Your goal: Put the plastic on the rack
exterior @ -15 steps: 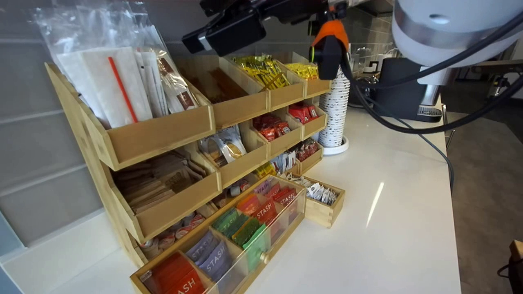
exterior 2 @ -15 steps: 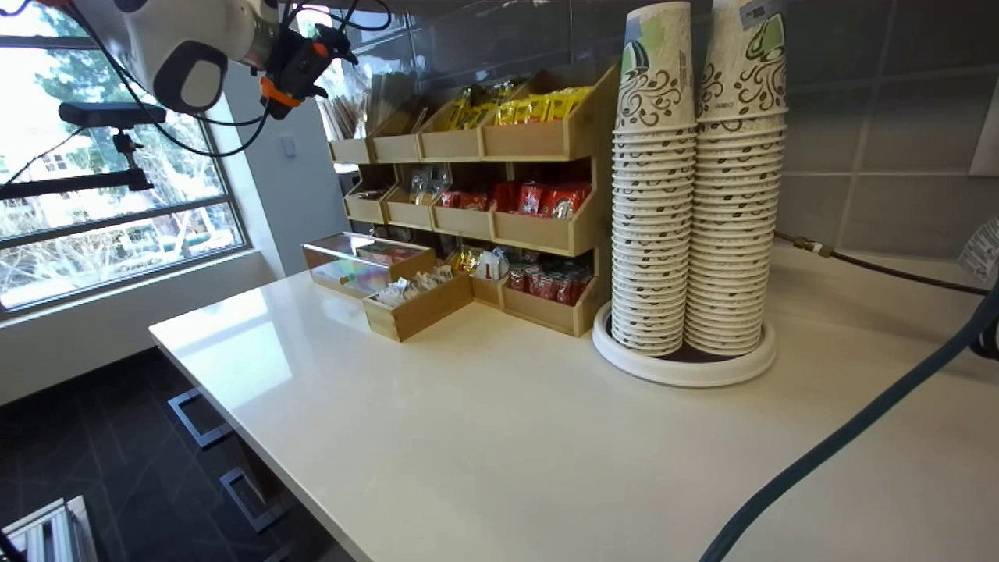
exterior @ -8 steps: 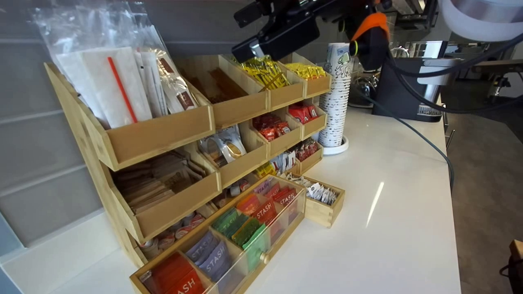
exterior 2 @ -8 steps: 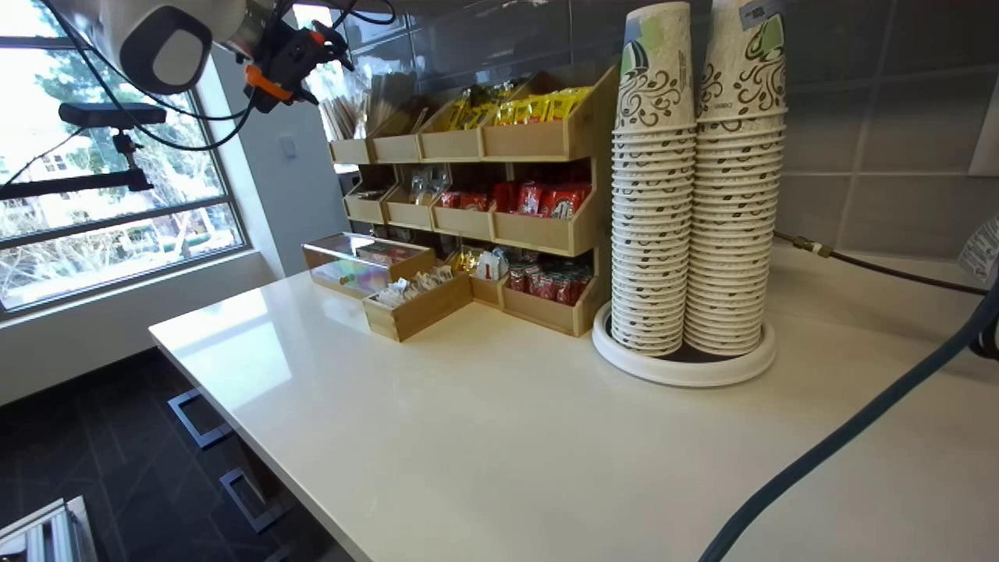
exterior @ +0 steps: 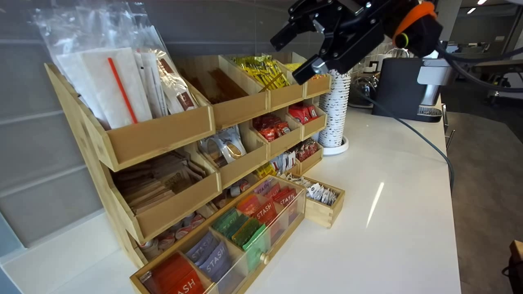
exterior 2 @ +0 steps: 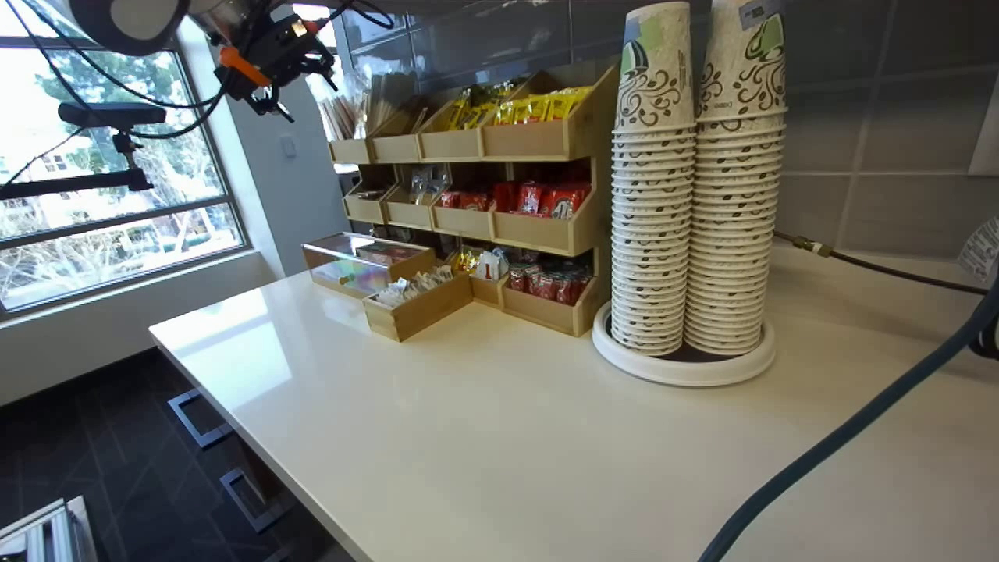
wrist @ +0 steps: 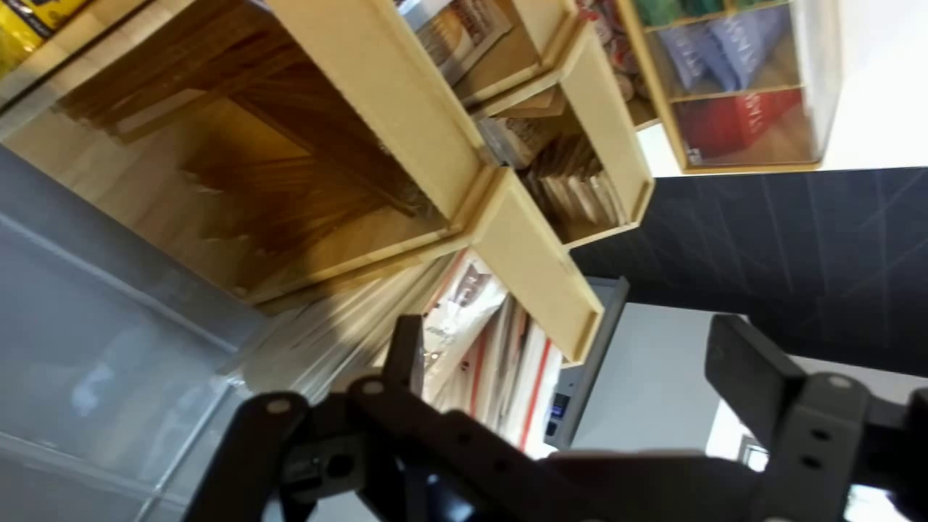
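A clear plastic bag (exterior: 94, 28) with white paper packets and a red straw stands in the top bin at one end of the wooden rack (exterior: 241, 108). The rack also shows in an exterior view (exterior 2: 523, 142). In the wrist view, shiny plastic packets (wrist: 460, 312) lie behind the near finger. My gripper (exterior: 293, 56) is open and empty, above and in front of the top row, well apart from the bag. The gripper also shows open in an exterior view (exterior 2: 309, 100) and in the wrist view (wrist: 569, 351). Nothing lies between its fingers.
A tea box (exterior: 265, 245) with a clear front and a small wooden box of packets (exterior: 327, 212) stand before the rack. Tall cup stacks (exterior 2: 652, 234) stand beside it on a white tray (exterior 2: 695, 375). A black coffee machine (exterior: 396, 90) stands beyond.
My gripper has moved away from the plastic bag, along the rack's top row towards the cups, and its fingers have tilted downward. The bag and rack have not moved.
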Controlling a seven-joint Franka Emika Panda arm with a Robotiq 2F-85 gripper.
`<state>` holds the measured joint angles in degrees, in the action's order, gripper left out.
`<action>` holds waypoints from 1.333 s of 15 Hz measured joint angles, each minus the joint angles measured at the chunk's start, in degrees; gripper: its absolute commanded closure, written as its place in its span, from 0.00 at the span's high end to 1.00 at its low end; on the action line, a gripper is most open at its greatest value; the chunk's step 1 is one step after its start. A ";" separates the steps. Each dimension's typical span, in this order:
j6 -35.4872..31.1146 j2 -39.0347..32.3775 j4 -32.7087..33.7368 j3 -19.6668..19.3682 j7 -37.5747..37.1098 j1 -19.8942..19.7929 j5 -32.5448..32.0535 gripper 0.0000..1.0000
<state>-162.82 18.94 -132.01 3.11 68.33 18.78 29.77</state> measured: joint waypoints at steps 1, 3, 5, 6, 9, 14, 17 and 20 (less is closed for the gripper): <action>3.39 1.29 0.00 0.06 -0.15 -0.08 -1.00 1.00; 9.56 3.63 0.00 -0.05 -1.54 -0.02 -4.58 1.00; 14.53 5.72 0.02 -0.11 -2.44 0.03 -6.95 1.00; 16.56 6.69 0.03 -0.13 -2.87 0.04 -7.78 1.00; 21.29 9.18 0.03 -0.31 -3.96 0.11 -8.15 1.00; 26.61 12.04 -0.49 -1.07 -10.02 0.10 -8.05 1.00; 27.29 13.55 -2.02 -1.33 -16.18 0.03 -8.01 1.00; 27.30 14.91 -3.56 -1.77 -21.39 0.11 -7.63 1.00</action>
<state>-135.52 33.86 -135.58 1.34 46.94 18.89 22.14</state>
